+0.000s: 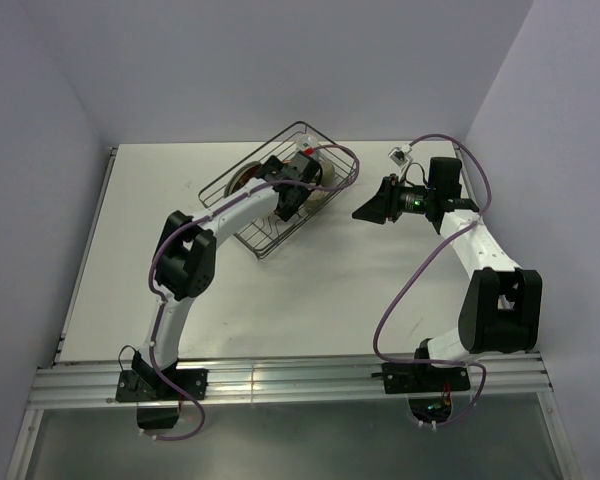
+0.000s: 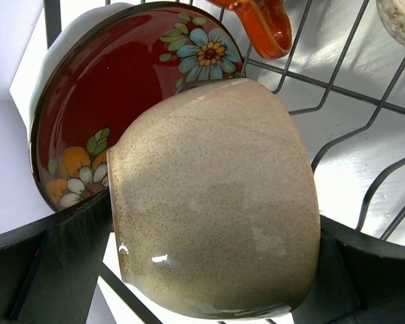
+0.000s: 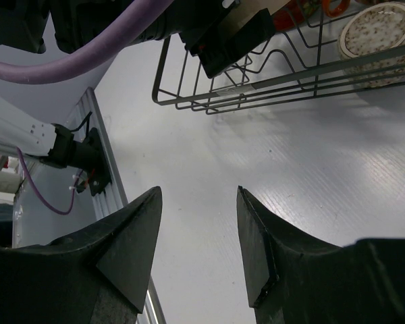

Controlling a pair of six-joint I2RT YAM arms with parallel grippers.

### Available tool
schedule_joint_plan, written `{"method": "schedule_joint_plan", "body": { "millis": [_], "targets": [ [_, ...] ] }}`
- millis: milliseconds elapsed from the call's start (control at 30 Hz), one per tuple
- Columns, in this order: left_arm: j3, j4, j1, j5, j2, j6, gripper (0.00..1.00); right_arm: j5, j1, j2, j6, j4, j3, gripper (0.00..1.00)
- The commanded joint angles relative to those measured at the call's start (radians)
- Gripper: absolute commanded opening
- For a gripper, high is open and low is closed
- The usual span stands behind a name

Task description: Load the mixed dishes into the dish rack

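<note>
White tabletop (image 1: pixel 330 300), pale lilac walls (image 1: pixel 280 60). Dish rack (image 1: pixel 332 150) angled at far centre. Left fingers (image 2: pixel 61 263) spread around cream bowl (image 2: pixel 216 202) in rack, against red floral plate (image 2: pixel 108 88). Right fingers (image 3: pixel 131 243) apart above tabletop.

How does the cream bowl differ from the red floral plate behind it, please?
The cream bowl is plain speckled beige; the red floral plate is dark red with painted flowers. The bowl is deep and rounded, the plate shallow. Both are glossy and sit in the dish rack.
</note>
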Motion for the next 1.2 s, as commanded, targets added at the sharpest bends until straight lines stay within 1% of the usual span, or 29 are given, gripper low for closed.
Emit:
{"method": "schedule_joint_plan", "body": {
  "millis": [0, 233, 433, 567, 933, 1167],
  "targets": [
    [0.054, 0.041, -0.024, -0.027, -0.068, -0.016, 0.99, -0.021, -0.009, -0.032, -0.004, 0.042, -0.01, 0.56],
    [0.035, 0.1, -0.024, -0.092, -0.059, 0.01, 0.99, -0.021, -0.012, -0.032, -0.006, 0.04, -0.01, 0.56],
    [0.028, 0.133, -0.024, -0.115, -0.068, 0.03, 0.99, -0.023, -0.013, -0.032, -0.006, 0.042, -0.008, 0.56],
    [0.025, 0.13, -0.025, -0.103, -0.083, 0.035, 0.99, -0.023, -0.015, -0.03, -0.006, 0.04, -0.01, 0.56],
    [-0.007, 0.157, -0.047, -0.153, -0.112, 0.066, 0.99, -0.019, -0.017, -0.025, -0.007, 0.042, -0.011, 0.56],
    [-0.004, 0.153, -0.056, -0.147, -0.116, 0.066, 0.99, -0.019, -0.02, -0.027, -0.009, 0.039, -0.011, 0.56]
  ]
}}
